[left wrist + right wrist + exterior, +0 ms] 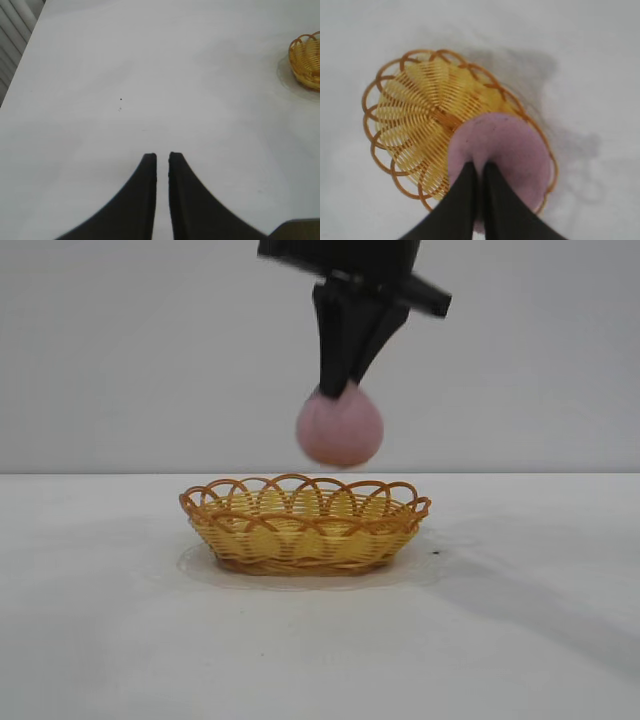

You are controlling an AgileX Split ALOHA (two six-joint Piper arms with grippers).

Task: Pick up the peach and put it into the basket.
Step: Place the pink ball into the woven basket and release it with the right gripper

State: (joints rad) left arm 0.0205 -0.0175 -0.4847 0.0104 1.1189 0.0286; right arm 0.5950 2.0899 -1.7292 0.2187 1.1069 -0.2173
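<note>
The pinkish-mauve peach [340,430] hangs in the air directly above the basket [300,490], clear of its rim. My right gripper [338,390] reaches down from above and is shut on the peach's pointed top. In the right wrist view the peach [505,150] is pinched at the right gripper's [480,164] tips and covers one side of the yellow woven basket [410,120] below. My left gripper [162,156] hovers over bare table off to the side, its fingers nearly together with nothing between them. From there the basket [306,60] shows far off.
The white table [110,640] spreads out on all sides of the basket. A small dark speck [435,553] lies on it just beside the basket. A slatted grey surface [15,30] borders the table's edge in the left wrist view.
</note>
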